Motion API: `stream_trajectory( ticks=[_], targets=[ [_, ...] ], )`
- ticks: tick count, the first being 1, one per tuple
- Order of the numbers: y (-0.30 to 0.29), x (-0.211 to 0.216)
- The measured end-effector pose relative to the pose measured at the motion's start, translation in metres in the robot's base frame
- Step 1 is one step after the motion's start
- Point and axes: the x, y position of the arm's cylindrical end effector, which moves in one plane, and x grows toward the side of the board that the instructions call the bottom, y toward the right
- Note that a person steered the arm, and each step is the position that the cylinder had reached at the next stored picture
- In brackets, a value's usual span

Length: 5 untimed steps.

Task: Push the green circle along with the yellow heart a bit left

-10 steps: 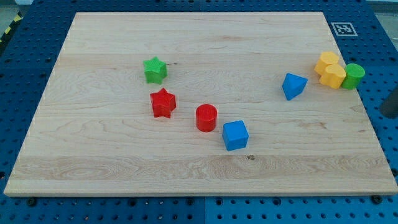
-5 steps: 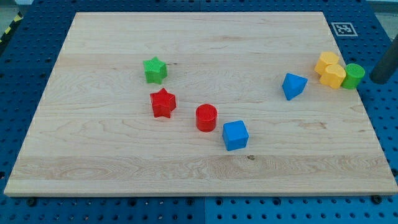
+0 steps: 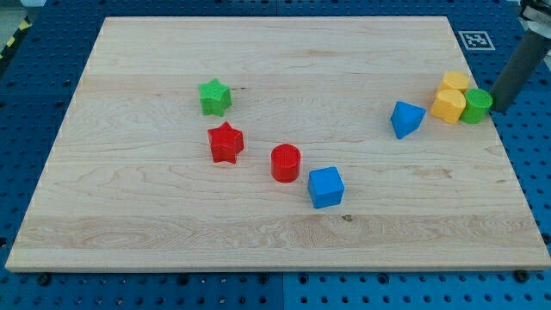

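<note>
The green circle (image 3: 476, 105) sits at the board's right edge, touching the yellow heart (image 3: 448, 106) on its left. A second yellow block (image 3: 455, 83) lies just above the heart, touching it. My tip (image 3: 498, 106) is at the green circle's right side, touching or almost touching it. The dark rod rises from there toward the view's top right.
A blue block (image 3: 406, 118) lies left of the yellow heart. A blue cube (image 3: 326, 187), a red cylinder (image 3: 286, 163), a red star (image 3: 225, 142) and a green star (image 3: 214, 96) lie across the middle of the wooden board (image 3: 155, 224). A marker tag (image 3: 475, 40) sits off the board's top right corner.
My tip has moved up and left from the view's right edge to the green circle. The green circle and the yellow heart have shifted left by a small amount.
</note>
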Motion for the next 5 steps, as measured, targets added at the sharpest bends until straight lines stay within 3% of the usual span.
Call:
stream_trajectory(
  ticks=[3,5],
  targets=[
    [-0.008,0.007],
    [-0.020,0.120]
  ],
)
